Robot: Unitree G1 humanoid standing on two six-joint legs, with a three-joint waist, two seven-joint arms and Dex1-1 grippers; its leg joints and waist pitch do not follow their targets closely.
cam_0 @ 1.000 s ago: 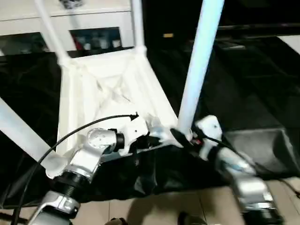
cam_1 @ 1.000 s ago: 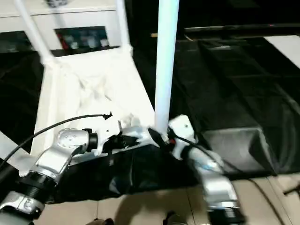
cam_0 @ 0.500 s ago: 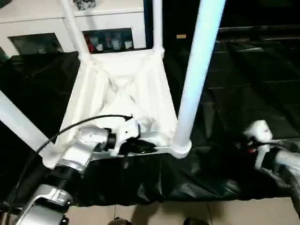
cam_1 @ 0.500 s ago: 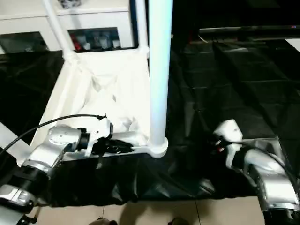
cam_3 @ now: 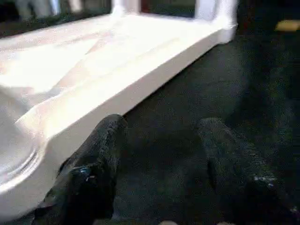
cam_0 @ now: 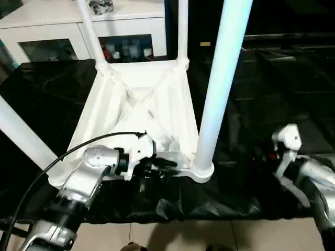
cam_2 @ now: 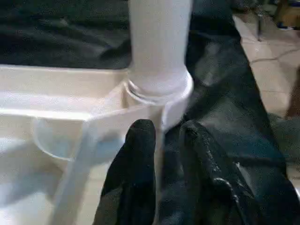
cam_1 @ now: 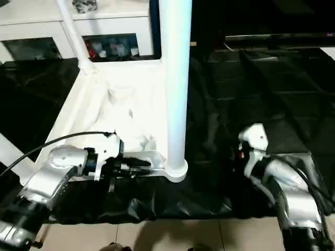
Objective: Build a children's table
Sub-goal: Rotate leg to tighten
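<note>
The white tabletop [cam_0: 138, 112] lies upside down on black cloth with its ribbed underside up. Four white legs stand in its corner sockets: the near right leg [cam_0: 220, 78], the near left leg [cam_0: 21, 138] and two far legs [cam_0: 89, 26] [cam_0: 182, 29]. My left gripper [cam_2: 161, 136] is shut on the tabletop's near rim, just beside the near right socket [cam_2: 159, 89]. It also appears from above as the left gripper [cam_0: 163, 164]. My right gripper [cam_3: 164, 136] is open over the cloth to the right of the tabletop, with nothing between its fingers [cam_3: 105, 145].
A white cabinet [cam_0: 57, 26] with glass doors stands behind the tabletop. Black cloth [cam_0: 272, 94] covers the work surface and hangs over its near edge. Tiled floor [cam_0: 172, 238] lies below. A black cable [cam_0: 47, 167] loops over my left arm.
My right gripper has come off the base of the near right leg and drawn away to the right. The left gripper stays on the rim. The camera has shifted.
</note>
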